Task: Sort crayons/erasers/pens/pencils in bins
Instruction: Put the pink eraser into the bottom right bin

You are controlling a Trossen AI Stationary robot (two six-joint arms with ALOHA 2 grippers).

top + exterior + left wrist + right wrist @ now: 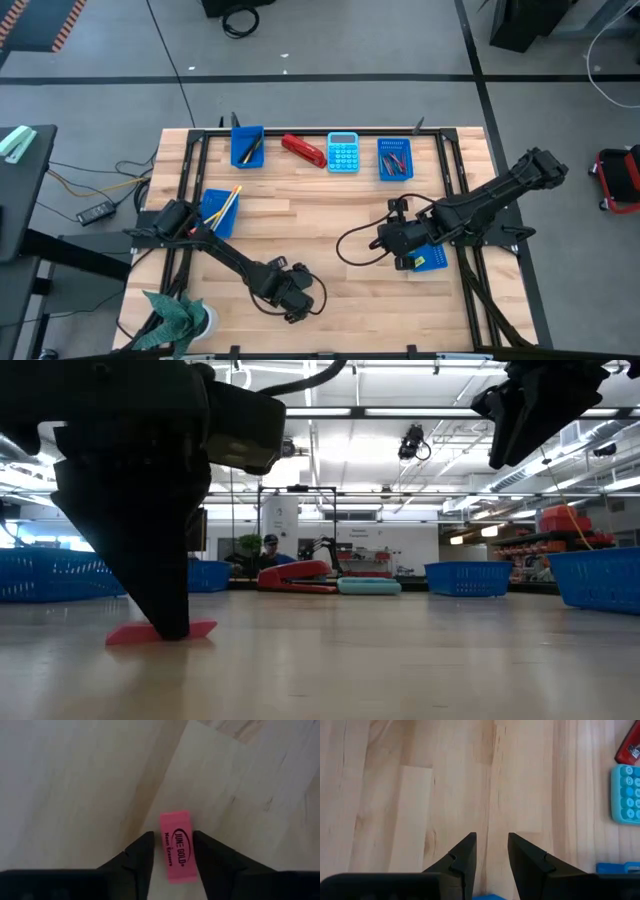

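Two fingers of the left gripper straddle the pink eraser, one on each long side, tips down at the tabletop; a thin gap shows on either side, so the jaws are parted around it rather than clamped. The eraser lies flat near the table's front edge, its long axis running straight out along the line of the fingers, so closing would pinch it across its short width. In the low view the fingertips stand at the eraser with the wood bare all round.

Nothing blocks a lift. The left arm is plainly the nearer one. The right gripper hangs well apart over the right-hand side of the table, its fingers apart and empty, above a blue bin. Another bin with pencils sits behind the left arm; two more bins, a stapler and a calculator line the far edge.
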